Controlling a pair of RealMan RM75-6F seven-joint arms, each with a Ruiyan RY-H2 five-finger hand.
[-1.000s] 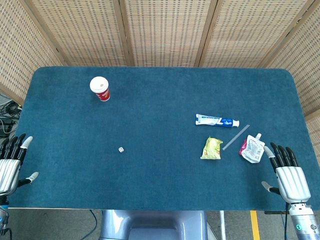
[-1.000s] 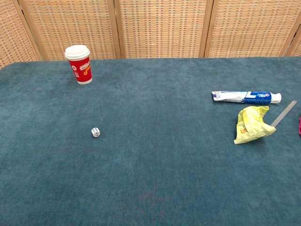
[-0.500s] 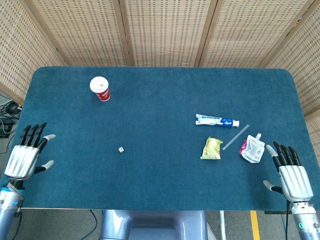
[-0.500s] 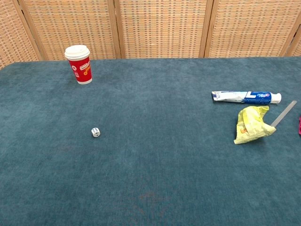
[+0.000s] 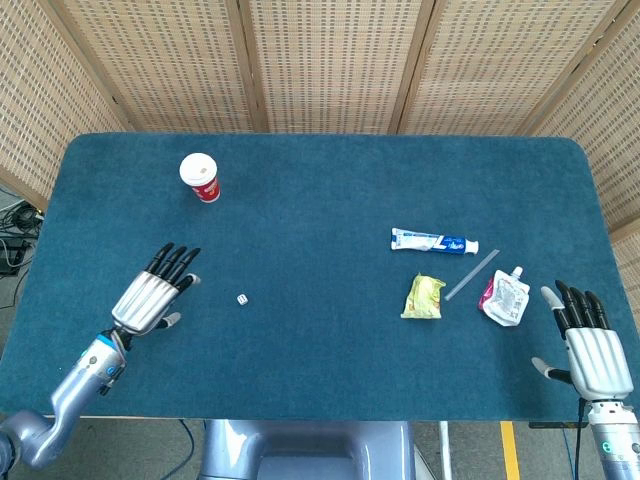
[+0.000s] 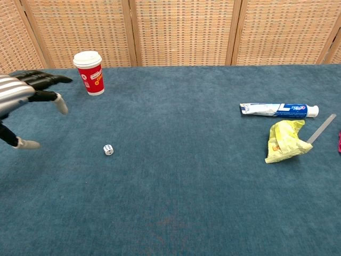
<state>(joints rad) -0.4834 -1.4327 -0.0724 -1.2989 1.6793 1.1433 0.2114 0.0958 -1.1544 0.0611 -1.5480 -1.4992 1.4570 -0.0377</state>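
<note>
Head view alone shows the right robot hand (image 5: 596, 355), empty and spread beside a white pouch (image 5: 504, 298), while both views show the left robot hand (image 5: 152, 297), empty with fingers apart, near a small die (image 5: 242, 299) to its right on the blue table (image 5: 330, 190).

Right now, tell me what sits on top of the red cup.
A white lid caps the red cup, which stands upright on the table. The lid hides whatever is inside the cup.
</note>
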